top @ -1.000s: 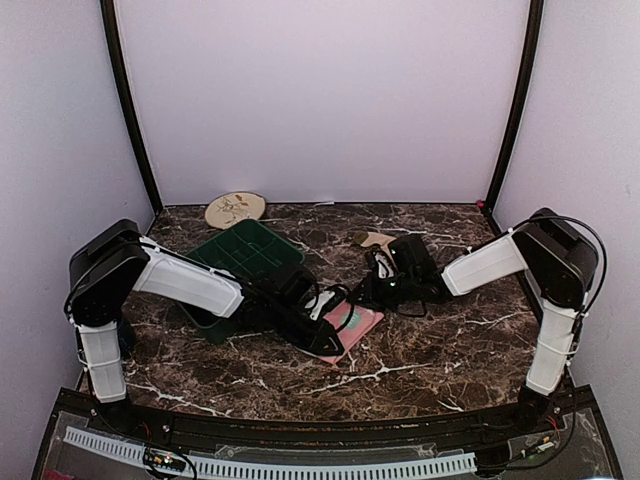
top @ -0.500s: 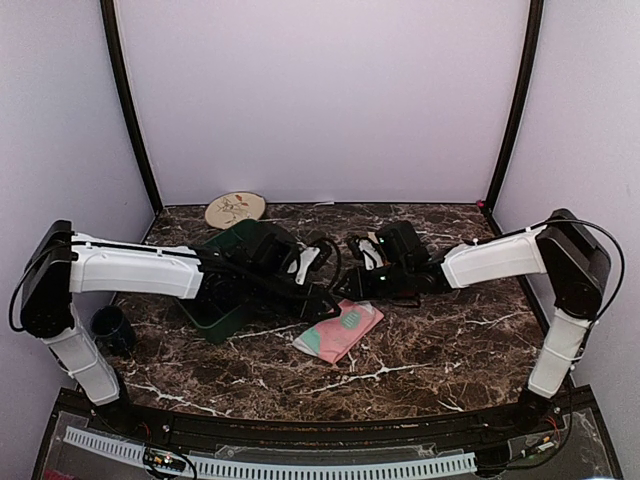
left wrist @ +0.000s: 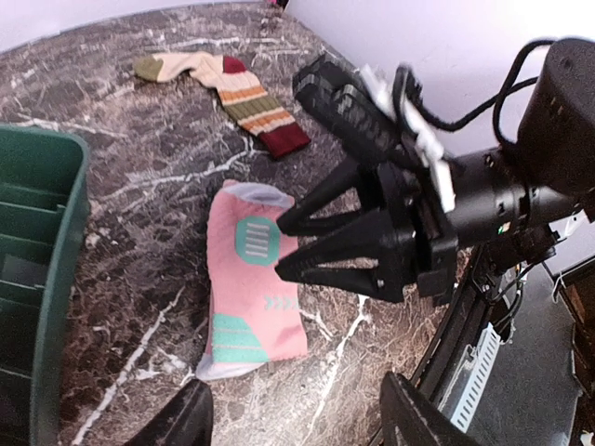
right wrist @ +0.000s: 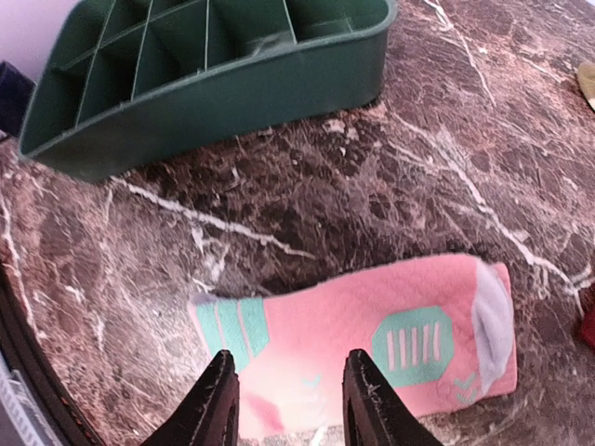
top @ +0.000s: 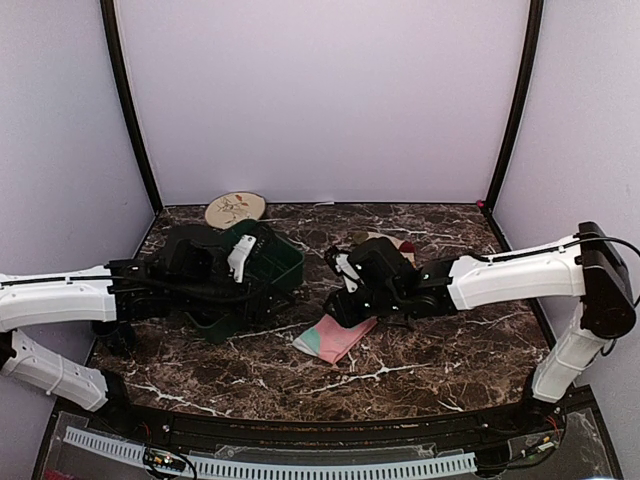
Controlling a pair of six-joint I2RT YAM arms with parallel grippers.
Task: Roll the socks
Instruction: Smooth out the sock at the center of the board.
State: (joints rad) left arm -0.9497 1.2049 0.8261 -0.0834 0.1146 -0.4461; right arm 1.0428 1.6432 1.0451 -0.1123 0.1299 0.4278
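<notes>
While left gripper (left wrist: 297, 390) and right gripper (right wrist: 290, 367) gaped empty, a flat pink sock (right wrist: 372, 334) lay on the veined marble bench (top: 450, 340).

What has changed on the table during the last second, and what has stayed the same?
The left gripper drew back leftwards from over the pink sock towards the green tray, and it is open and empty. The right gripper rose off the pink sock, jaws open over it, not gripping yet. The pink sock, striped sock, tray and plate stayed in place.
</notes>
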